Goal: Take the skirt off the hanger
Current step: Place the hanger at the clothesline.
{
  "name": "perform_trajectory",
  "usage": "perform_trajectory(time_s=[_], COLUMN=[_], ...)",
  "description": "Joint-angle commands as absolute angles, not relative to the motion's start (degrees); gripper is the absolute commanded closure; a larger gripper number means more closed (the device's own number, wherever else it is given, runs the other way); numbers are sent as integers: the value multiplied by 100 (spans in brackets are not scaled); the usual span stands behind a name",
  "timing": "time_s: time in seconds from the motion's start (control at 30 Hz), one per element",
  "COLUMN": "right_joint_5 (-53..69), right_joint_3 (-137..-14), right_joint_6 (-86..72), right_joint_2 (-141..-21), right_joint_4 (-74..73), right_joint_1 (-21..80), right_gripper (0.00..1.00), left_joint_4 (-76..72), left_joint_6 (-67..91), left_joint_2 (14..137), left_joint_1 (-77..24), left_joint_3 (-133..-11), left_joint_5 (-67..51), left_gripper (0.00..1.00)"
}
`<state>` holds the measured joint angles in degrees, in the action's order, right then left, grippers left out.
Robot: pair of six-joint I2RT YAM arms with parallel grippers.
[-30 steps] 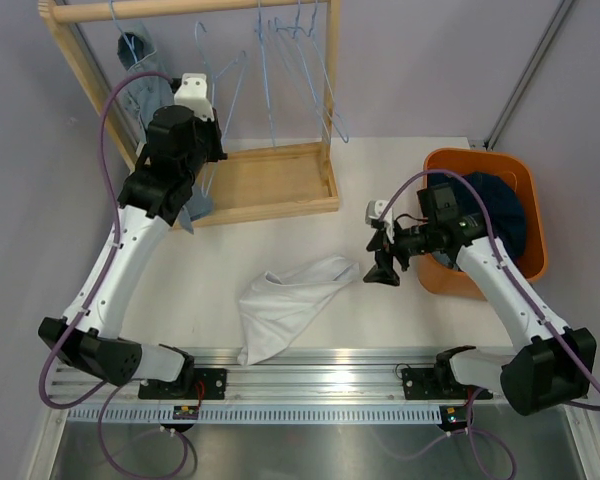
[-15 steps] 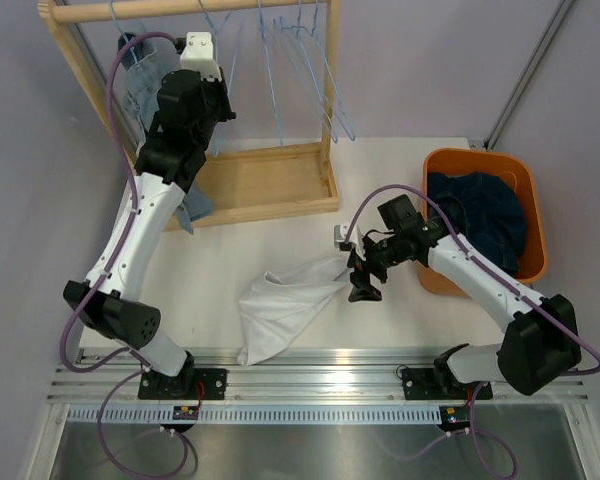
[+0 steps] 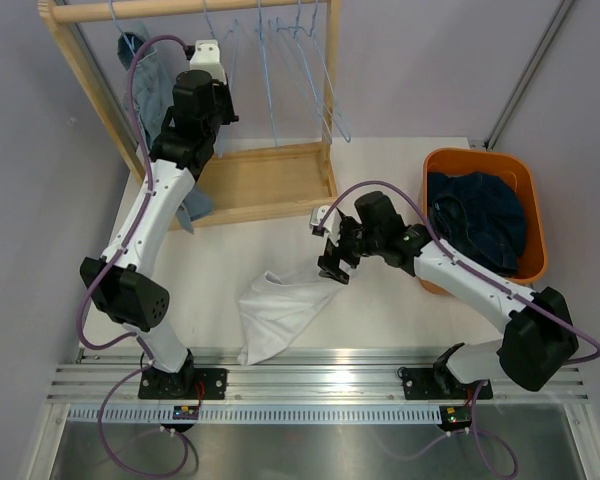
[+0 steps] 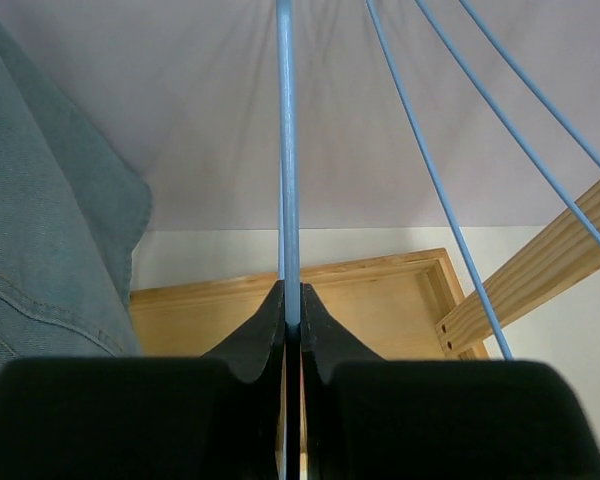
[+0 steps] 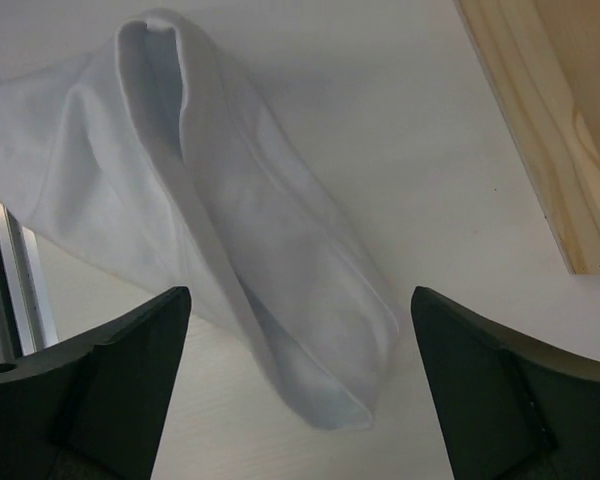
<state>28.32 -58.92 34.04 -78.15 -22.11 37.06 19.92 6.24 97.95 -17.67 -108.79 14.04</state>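
Left gripper (image 4: 291, 305) pinching thin light-blue wire hanger (image 4: 285, 150) at wooden rack (image 3: 280, 185); right gripper (image 5: 300, 335) spread wide just above crumpled white fabric skirt (image 5: 230, 230), lying on pale table (image 3: 230, 250), off hanger; risk: fingers catch only top fold, skirt slips; released hanger may swing off rod.

Robotics laboratory: aluminium mounting rail (image 3: 320, 382) (exposed purple cabling (image 3: 372, 184)) edging a white table (image 3: 400, 170); plain partition walls (image 3: 430, 60).
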Motion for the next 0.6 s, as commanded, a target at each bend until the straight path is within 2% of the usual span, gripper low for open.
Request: perform_trajectory(time_s=[0.0,0.1,0.13,0.17,0.2,0.23,0.3,0.4,0.57], right_joint_5=[2206,2740,3003,3885,4407,4786,5238,4704,3520], right_joint_3=[-5775,-5818,-5844,-5932,-5985,-6011,-6021,-6082,-6380], right_joint_6=[2734,2855,3057,3398,4463,4891,5158,4871,4203], right_joint_2=[-7875,-7989,-8007,-8068,-8103,-8164,-8393,-8753,-9341], right_joint_4=[-1214,-1265,-1501,-1755,-2158,-2754,-2874,-2550,-1812], right_joint_1=[3884,3894,3894,3894,3894,3911,3990,4315,4623], right_gripper=[1,0,1,0,1,1,0,1,1], left_joint_4=[1626,1626,1635,1635,1635,1643,1679,1784,1977], left_joint_6=[747,782,800,861,914,958,1037,1064,915], left_joint_2=[9712,9563,9510,9440,9283,9194,8992,8509,7422], left_joint_1=[-1758,-1767,-1767,-1767,-1758,-1758,-1749,-1740,-1705], left_joint_3=[-11031,-10899,-10838,-10802,-10758,-10680,-10583,-10284,-9538], left_joint_5=[1283,1126,1047,1002,993,984,958,940,941], left_gripper=[91,70,61,52,38,32,20,9,2])
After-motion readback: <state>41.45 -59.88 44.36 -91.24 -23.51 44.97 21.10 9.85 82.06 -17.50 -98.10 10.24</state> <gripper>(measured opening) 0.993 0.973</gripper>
